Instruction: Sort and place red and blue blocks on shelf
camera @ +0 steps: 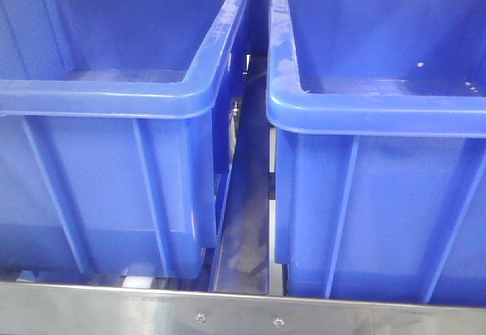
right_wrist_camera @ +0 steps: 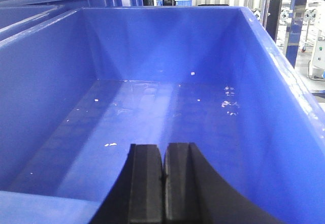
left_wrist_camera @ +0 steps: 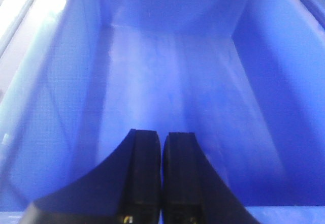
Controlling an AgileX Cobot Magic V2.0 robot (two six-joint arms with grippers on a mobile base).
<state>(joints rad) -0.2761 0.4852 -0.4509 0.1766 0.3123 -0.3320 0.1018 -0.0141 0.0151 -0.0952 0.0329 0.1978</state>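
Your left gripper point(left_wrist_camera: 161, 183) was clenched with nothing between its fingers, pointing into a blue bin point(left_wrist_camera: 45, 132), and your right gripper point(right_wrist_camera: 163, 183) was clenched the same way over another blue bin's point(right_wrist_camera: 40, 82) speckled floor. Both bins stood side by side on the shelf point(camera: 243, 316), behind its riveted front rail; neither block showed in any view you had.

Bright workshop daylight beyond two large blue bins point(camera: 114, 99), pale metal racking point(right_wrist_camera: 297, 16) behind.
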